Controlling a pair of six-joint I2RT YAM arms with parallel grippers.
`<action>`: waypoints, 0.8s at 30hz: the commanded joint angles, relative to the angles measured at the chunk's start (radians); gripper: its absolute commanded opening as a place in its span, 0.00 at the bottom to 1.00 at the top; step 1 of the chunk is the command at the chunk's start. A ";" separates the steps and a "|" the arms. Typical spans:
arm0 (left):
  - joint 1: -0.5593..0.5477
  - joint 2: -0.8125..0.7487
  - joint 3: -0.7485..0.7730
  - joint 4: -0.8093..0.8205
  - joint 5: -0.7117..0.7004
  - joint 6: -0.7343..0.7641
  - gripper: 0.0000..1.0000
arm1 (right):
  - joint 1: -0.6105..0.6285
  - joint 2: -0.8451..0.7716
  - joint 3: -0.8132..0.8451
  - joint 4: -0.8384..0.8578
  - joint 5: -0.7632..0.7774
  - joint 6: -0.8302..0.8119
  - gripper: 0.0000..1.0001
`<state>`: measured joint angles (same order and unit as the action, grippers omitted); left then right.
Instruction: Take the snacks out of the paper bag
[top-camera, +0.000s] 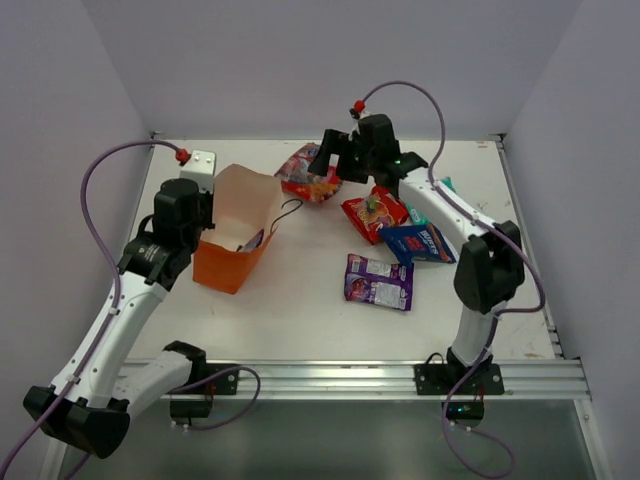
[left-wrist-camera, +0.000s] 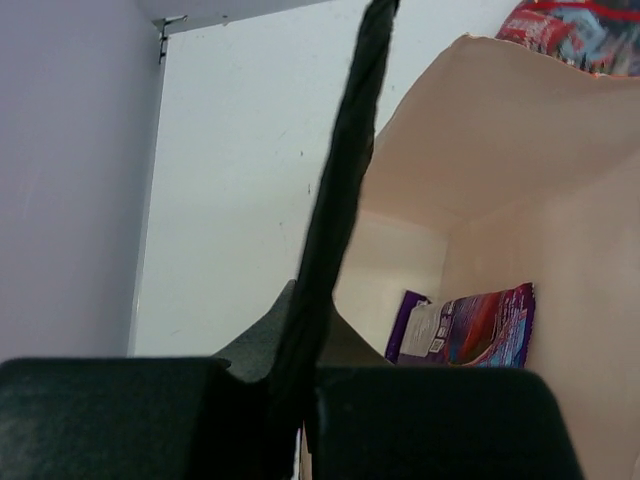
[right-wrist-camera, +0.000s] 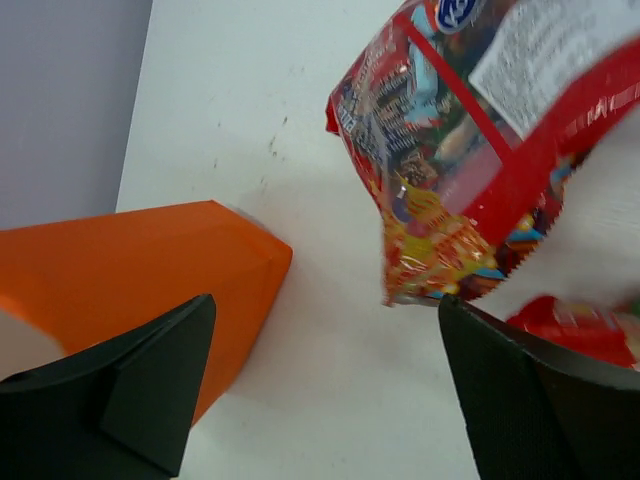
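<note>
Left tool (top-camera: 205, 218) clamps matte paper bag (top-camera: 225, 265); right tool (right-wrist-camera: 325, 330) apart over glossy packet (right-wrist-camera: 450, 190)

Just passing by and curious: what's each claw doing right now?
Left gripper: closed, gripping the orange paper bag.
Right gripper: open, holding nothing, near a red snack packet.

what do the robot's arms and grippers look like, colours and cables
The left arm and right arm have white links with black joints and bases. A thin purple cable with a red connector loops to each wrist. The left gripper and right gripper are black, with blocky matte fingers.
</note>
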<state>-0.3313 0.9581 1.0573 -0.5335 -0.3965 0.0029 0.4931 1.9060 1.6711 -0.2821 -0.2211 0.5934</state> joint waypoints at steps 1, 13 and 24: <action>0.011 0.013 0.050 0.098 0.070 0.034 0.00 | 0.002 -0.228 0.041 -0.191 0.124 -0.092 0.98; 0.009 0.148 0.156 0.168 0.105 0.192 0.00 | 0.194 -0.410 0.125 -0.333 0.104 -0.072 0.94; -0.005 0.140 0.144 0.202 0.165 0.261 0.00 | 0.435 -0.254 -0.013 -0.042 0.079 0.266 0.84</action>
<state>-0.3286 1.1366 1.1870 -0.4252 -0.2581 0.2134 0.9230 1.5845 1.6974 -0.4252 -0.1127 0.7345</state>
